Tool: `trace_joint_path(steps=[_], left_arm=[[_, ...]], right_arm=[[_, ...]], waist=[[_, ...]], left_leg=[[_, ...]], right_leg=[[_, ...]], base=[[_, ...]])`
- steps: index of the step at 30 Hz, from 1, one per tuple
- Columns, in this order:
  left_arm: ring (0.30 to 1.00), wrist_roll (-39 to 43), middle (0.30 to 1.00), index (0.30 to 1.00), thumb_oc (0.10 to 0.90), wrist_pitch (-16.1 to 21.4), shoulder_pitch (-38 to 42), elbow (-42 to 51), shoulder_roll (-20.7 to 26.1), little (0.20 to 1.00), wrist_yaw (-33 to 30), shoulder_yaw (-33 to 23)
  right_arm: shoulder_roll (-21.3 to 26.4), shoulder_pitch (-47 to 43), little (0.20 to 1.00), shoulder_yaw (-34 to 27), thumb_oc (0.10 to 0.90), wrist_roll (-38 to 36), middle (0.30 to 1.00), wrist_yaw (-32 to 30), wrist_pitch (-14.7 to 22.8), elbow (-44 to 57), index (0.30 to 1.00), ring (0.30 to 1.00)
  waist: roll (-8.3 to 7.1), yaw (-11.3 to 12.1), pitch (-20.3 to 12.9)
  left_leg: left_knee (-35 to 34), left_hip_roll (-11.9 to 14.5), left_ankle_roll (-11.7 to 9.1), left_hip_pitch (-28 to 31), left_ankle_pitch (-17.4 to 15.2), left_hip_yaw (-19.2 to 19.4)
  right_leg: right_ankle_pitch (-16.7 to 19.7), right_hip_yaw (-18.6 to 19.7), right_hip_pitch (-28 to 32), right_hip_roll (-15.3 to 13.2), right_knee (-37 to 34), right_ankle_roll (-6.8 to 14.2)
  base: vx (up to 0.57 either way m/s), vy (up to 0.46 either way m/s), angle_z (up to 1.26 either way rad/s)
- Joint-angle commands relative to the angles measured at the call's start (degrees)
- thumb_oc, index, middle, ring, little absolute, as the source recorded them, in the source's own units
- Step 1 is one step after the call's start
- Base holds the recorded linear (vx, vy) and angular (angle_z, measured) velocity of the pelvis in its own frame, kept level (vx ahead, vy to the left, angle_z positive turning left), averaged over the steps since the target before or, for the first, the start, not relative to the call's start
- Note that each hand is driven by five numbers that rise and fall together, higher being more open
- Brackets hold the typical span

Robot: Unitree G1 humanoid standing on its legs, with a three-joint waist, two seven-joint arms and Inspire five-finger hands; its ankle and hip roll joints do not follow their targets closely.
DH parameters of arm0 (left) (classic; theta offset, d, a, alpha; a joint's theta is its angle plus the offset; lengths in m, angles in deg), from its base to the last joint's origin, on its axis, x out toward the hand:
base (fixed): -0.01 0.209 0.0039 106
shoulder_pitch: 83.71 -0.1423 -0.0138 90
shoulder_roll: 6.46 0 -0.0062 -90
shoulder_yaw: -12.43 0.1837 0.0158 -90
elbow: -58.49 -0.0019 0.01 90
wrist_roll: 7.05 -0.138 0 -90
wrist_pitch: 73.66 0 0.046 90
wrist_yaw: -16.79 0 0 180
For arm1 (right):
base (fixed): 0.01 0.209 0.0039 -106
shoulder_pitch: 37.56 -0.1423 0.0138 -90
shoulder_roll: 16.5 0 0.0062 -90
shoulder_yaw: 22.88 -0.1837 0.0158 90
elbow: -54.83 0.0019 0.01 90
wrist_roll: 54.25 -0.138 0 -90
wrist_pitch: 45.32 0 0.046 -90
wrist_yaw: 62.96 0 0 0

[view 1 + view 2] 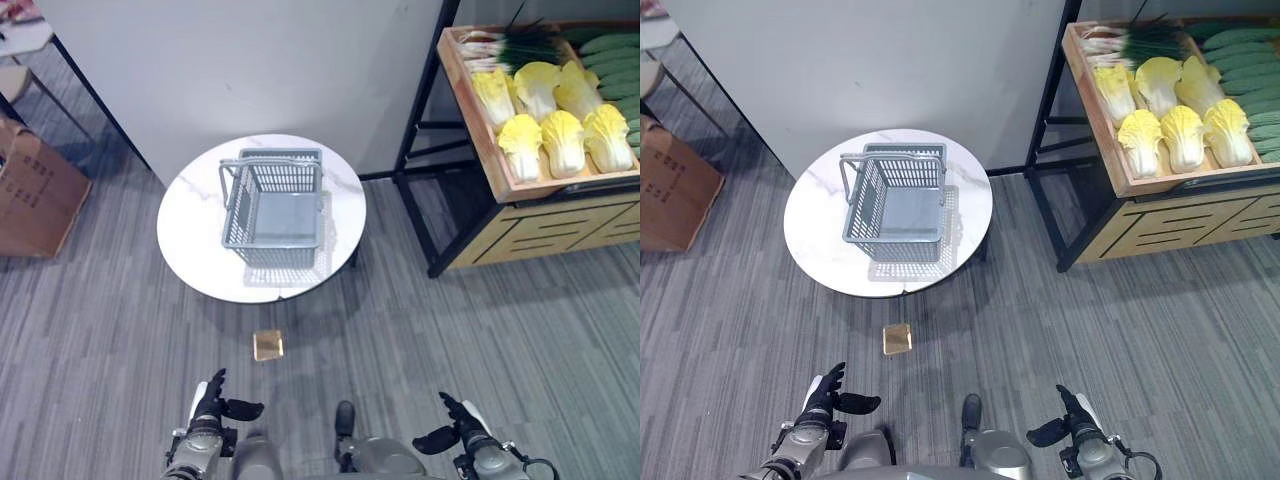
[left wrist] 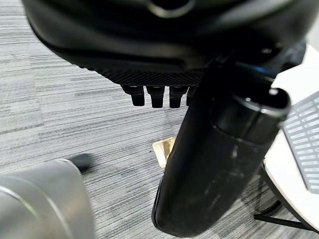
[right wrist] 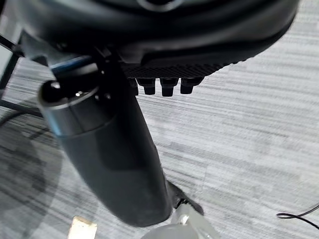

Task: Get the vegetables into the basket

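Note:
A grey mesh basket point(image 1: 272, 208) stands empty on a round white marble table point(image 1: 190, 235) straight ahead. At the right, a wooden crate shelf point(image 1: 505, 170) holds yellow napa cabbages point(image 1: 560, 135), green cucumbers point(image 1: 615, 55) and spring onions point(image 1: 520, 42). My left hand point(image 1: 210, 400) hangs low at the lower left, open, holding nothing. My right hand point(image 1: 458, 425) hangs low at the lower right, also open and holding nothing. Both are far from the basket and the vegetables.
A small tan square point(image 1: 267, 345) lies on the grey carpet in front of the table. A cardboard box point(image 1: 35, 190) stands at the left. A white wall panel point(image 1: 250, 60) rises behind the table. The shelf has a black metal frame point(image 1: 415, 150).

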Motion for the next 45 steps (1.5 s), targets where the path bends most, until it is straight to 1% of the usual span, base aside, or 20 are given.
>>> trace_joint_path(steps=[1,3,6,10,12,14,15,16,18,22,25,26,28,30,33,35,40,41,43,45], left_arm=[[1.0,3.97,1.0,1.0,0.9,2.13,0.65,-0.11,2.13,1.0,0.53,-1.29],[1.0,4.67,1.0,1.0,0.9,1.98,-0.29,-0.32,1.76,1.0,1.58,-1.5],[1.0,6.01,1.0,1.0,0.9,0.97,-1.82,-0.64,1.45,1.0,5.52,-1.78],[1.0,7.13,1.0,1.0,0.9,0.18,-2.44,-1.11,2.56,1.0,8.88,-2.82],[1.0,8.02,1.0,1.0,0.9,-0.07,-2.06,-0.83,3.15,1.0,9.24,-3.6],[1.0,8.08,1.0,1.0,0.9,-0.14,-1.98,-0.82,3.38,1.0,9.24,-3.86],[1.0,8.12,1.0,1.0,0.9,-0.15,-1.97,-0.7,3.65,1.0,9.36,-3.94],[1.0,7.96,1.0,1.0,0.9,-0.4,-1.51,-0.78,4.26,1.0,9.04,-4.38],[1.0,7.63,1.0,1.0,0.9,-0.45,-1.39,-1.09,4.74,1.0,8.71,-4.85],[1.0,6.56,1.0,1.0,0.9,-0.44,-1.09,-1.29,5.33,1.0,8.31,-4.8],[1.0,6.68,1.0,1.0,0.9,-0.39,-0.51,-2.13,5.88,1.0,7.67,-5.54],[1.0,6.22,1.0,1.0,0.9,-0.43,0.2,-2.99,6.28,1.0,7.27,-5.84],[1.0,5.77,1.0,1.0,0.9,-0.38,0.2,-3.36,6.48,1.0,6.86,-5.77],[1.0,5.92,1.0,1.0,0.9,-0.47,0.09,-3.61,6.68,1.0,6.79,-6.01],[1.0,6.49,1.0,1.0,0.9,-0.6,-0.39,-3.99,6.74,1.0,6.72,-6.94],[1.0,7.16,1.0,1.0,0.9,-0.66,-1.15,-4.39,6.16,1.0,7.05,-7.5],[1.0,7.47,1.0,1.0,0.9,-0.54,-1.49,-3.51,5.48,1.0,8.15,-6.59],[1.0,7.86,1.0,1.0,0.9,-0.38,-1.77,-2.77,5.63,1.0,8.76,-6.11],[1.0,8.34,1.0,1.0,0.9,-0.29,-2.01,-2.13,5.67,1.0,8.94,-6.15],[1.0,8.94,1.0,1.0,0.9,-0.09,-2.78,-1.25,5.83,1.0,9.51,-6.12]], right_arm=[[1.29,1.57,1.0,-0.07,0.9,-0.05,1.0,-1.32,1.15,1.77,1.0,1.0],[1.22,1.69,1.0,-0.2,0.9,0.42,1.0,-1.12,1.13,1.53,1.0,1.0],[1.04,2.62,1.0,-0.93,0.9,1.01,1.0,-0.27,0.81,1.51,1.0,1.0],[0.6,1.95,1.0,-0.06,0.9,3.51,1.0,1.14,0.0,2.12,1.0,1.0],[0.19,1.02,1.0,0.74,0.9,4.06,1.0,1.49,-0.22,2.93,1.0,1.0],[0.04,0.76,1.0,0.94,0.9,4.31,1.0,1.54,-0.31,2.95,1.0,1.0],[-0.01,0.75,1.0,1.08,0.9,4.45,1.0,1.68,-0.39,3.14,1.0,1.0],[-0.23,0.01,1.0,1.61,0.9,4.85,1.0,1.74,-0.41,3.5,1.0,1.0],[-0.4,-0.3,1.0,1.91,0.9,4.89,1.0,1.78,-0.37,3.51,1.0,1.0],[-0.32,-0.14,1.0,2.02,0.9,4.99,1.0,1.68,-0.4,4.38,1.0,1.0],[-0.3,0.15,1.0,1.72,0.9,5.01,1.0,1.43,-0.39,3.99,1.0,1.0],[-0.31,0.2,1.0,1.47,0.9,5.13,1.0,1.43,-0.53,3.56,1.0,1.0],[-0.34,0.35,1.0,1.53,0.9,5.47,1.0,1.4,-0.74,3.16,1.0,1.0],[-0.28,0.64,1.0,1.4,0.9,5.47,1.0,1.45,-0.7,3.28,1.0,1.0],[0.19,1.15,1.0,1.35,0.9,5.82,1.0,1.63,-0.84,3.49,1.0,1.0],[1.49,1.35,1.0,0.89,0.9,5.99,1.0,1.75,-0.77,3.3,1.0,1.0],[3.96,0.78,1.0,-0.16,0.9,5.45,1.0,1.17,-0.49,3.81,1.0,1.0],[6.03,0.45,1.0,-1.48,0.9,4.67,1.0,0.79,-0.08,5.8,1.0,1.0],[7.16,0.45,1.0,-2.15,0.9,4.46,1.0,0.44,0.15,7.45,1.0,1.0],[9.88,0.23,1.0,-3.88,0.9,3.92,1.0,-0.23,0.72,10.96,1.0,1.0]], waist=[[1.53,1.65,0.26],[1.58,1.84,0.1],[1.55,1.13,-1.67],[0.12,0.68,-3.25],[-0.37,0.88,-3.41],[-0.53,0.98,-3.47],[-0.59,1.07,-3.45],[-0.39,1.08,-3.02],[0.15,0.91,-2.44],[0.62,0.43,-1.88],[0.99,0.3,-1.7],[0.54,-0.05,-1.32],[-0.07,-0.48,-0.92],[-0.34,-0.63,-0.75],[-0.86,-0.36,-1.2],[-0.14,-0.22,-2.21],[0.82,-0.15,-2.55],[1.17,-0.33,-2.62],[1.34,-0.41,-2.73],[1.64,-0.55,-2.99]], left_leg=[[-4.29,-1.13,2.74,-3.26,5.73,0.18],[-4.31,-1.19,2.73,-2.22,5.79,0.57],[-5.73,-1.58,3.79,0.44,4.64,3.59],[-4.35,-3.7,6.3,3.04,0.62,6.9],[-4.18,-4.65,7.34,4.0,-0.85,8.13],[-4.25,-5.02,7.7,4.37,-1.38,8.33],[-4.48,-5.29,8.02,4.82,-1.67,8.41],[-5.33,-5.86,8.96,6.43,-2.41,8.85],[-5.68,-5.98,9.55,7.52,-2.79,8.77],[-6.16,-6.37,9.51,9.07,-3.46,8.32],[-6.02,-5.75,8.68,9.78,-4.19,7.38],[-4.92,-5.46,7.89,10.13,-5.17,6.33],[-3.55,-5.27,7.38,10.89,-6.19,5.47],[-3.2,-5.04,7.23,11.41,-6.49,5.29],[-2.71,-4.48,6.62,12.03,-6.66,5.01],[-4.38,-3.23,5.52,12.75,-5.42,4.51],[-6.08,-1.9,4.38,12.69,-3.62,3.68],[-6.92,-1.37,3.91,12.67,-2.78,3.36],[-7.3,-1.22,3.77,12.8,-2.59,3.32],[-8.01,-1.06,3.61,13.0,-2.19,3.32]], right_leg=[[-7.01,4.52,4.03,-5.31,6.33,8.29],[-7.48,5.38,5.22,-5.22,6.3,8.37],[-8.01,6.56,5.96,-5.98,6.51,9.07],[-6.09,9.44,5.29,-9.06,7.95,11.79],[-4.15,10.83,4.17,-9.78,9.55,12.88],[-3.38,11.22,3.87,-9.97,10.36,13.27],[-2.97,11.34,3.44,-10.02,11.29,13.46],[-0.97,11.71,0.74,-9.26,17.16,13.96],[-0.27,11.45,-1.22,-8.14,21.79,14.06],[-0.78,9.76,-3.41,-8.14,22.2,13.69],[-1.06,7.77,-4.43,-10.54,16.24,13.41],[0.54,8.68,-5.5,-12.36,11.27,13.81],[2.54,9.82,-5.89,-13.35,9.83,14.41],[2.83,10.03,-6.31,-13.18,10.51,14.56],[1.6,8.45,-4.94,-12.64,9.69,14.15],[0.5,7.02,-2.89,-11.23,7.8,13.34],[-0.64,5.68,-1.38,-9.8,6.31,12.39],[-0.98,5.22,-0.91,-9.32,5.92,12.09],[-1.11,5.14,-0.71,-9.1,5.73,12.03],[-1.07,5.12,-0.25,-8.81,5.1,11.99]], base=[[0.43,0.162,-0.56],[0.2,0.103,-0.53],[0.29,0.242,-0.65],[0.24,0.298,-0.49],[0.16,0.239,-0.3],[0.08,0.141,-0.2],[0.13,0.255,-0.04],[0.11,0.232,0.06],[0.07,0.164,-0.07],[0.08,0.059,-0.07],[0.12,-0.09,0.0],[0.16,-0.182,0.12],[0.13,-0.147,0.2],[0.09,-0.104,0.32],[0.09,-0.189,0.52],[0.1,-0.213,0.15],[0.02,-0.136,0.09],[0.03,-0.135,0.1],[0.02,-0.067,0.12],[0.03,-0.033,0.07]])
